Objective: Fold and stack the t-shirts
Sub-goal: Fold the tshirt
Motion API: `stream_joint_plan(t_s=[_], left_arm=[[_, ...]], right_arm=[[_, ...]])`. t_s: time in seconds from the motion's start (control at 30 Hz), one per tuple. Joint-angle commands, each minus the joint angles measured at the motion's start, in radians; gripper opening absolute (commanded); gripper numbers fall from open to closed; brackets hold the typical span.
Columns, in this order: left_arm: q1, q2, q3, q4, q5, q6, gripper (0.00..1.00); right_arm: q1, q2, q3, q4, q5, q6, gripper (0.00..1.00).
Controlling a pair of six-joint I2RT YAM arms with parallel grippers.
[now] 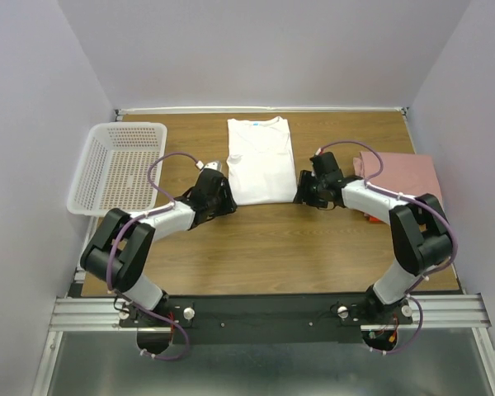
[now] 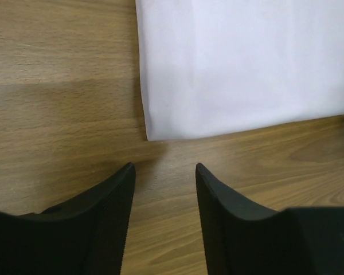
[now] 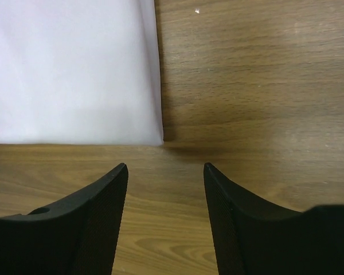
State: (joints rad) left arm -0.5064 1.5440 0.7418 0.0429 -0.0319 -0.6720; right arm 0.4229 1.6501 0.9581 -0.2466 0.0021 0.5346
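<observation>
My left jaws are spread and hold nothing. They sit low over the desk (image 1: 264, 247), their tips just short of the near left corner of the white t-shirt (image 1: 261, 161). In the left wrist view that corner lies slightly beyond the gap between the tips, with a strip of bare wood between us; I am not touching the cloth.

My right jaws are spread the same way and are just as empty. They point at the shirt's near right corner, which lies just past the gap between the tips in the right wrist view, also apart from me.

The white t-shirt lies flat in the far middle of the desk, folded into a long rectangle with its collar at the far end and its near hem straight across between my two arms.

The pink shirt (image 1: 400, 177) lies folded on the right side of the desk, partly hidden behind my right arm (image 1: 371, 198). A thin red-orange edge (image 1: 370, 219) shows at its near side under that arm; I cannot tell more of it.

The white basket (image 1: 81, 177) stands at the far left of the desk, well apart from the shirts.
</observation>
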Motion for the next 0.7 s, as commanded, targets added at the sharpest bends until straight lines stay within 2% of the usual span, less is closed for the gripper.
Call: stream_joint_plan(t_s=[0.0, 0.23, 0.43, 0.5, 0.57, 0.6, 0.67], left_arm=[[0.012, 0.045, 0.033, 0.003, -0.020, -0.001, 0.48], [0.016, 0.103, 0.054, 0.009, -0.014, -0.003, 0.38], [0.019, 0.154, 0.083, 0.009, -0.016, 0.006, 0.37], [0.019, 0.172, 0.097, 0.008, -0.014, 0.011, 0.33], [0.022, 0.185, 0.105, 0.008, -0.002, 0.020, 0.18], [0.022, 0.185, 0.108, 0.006, 0.000, 0.020, 0.00], [0.022, 0.183, 0.108, 0.006, 0.009, 0.028, 0.00]], right_arm=[[-0.001, 0.059, 0.019, 0.049, -0.062, 0.028, 0.59], [-0.001, 0.129, 0.037, 0.079, -0.065, 0.039, 0.49], [-0.001, 0.152, 0.033, 0.087, -0.070, 0.045, 0.44], [-0.001, 0.152, 0.030, 0.087, -0.065, 0.044, 0.36], [-0.003, 0.146, 0.025, 0.087, -0.063, 0.042, 0.32], [-0.001, 0.142, 0.022, 0.086, -0.060, 0.042, 0.25], [-0.001, 0.131, 0.014, 0.086, -0.047, 0.039, 0.18]])
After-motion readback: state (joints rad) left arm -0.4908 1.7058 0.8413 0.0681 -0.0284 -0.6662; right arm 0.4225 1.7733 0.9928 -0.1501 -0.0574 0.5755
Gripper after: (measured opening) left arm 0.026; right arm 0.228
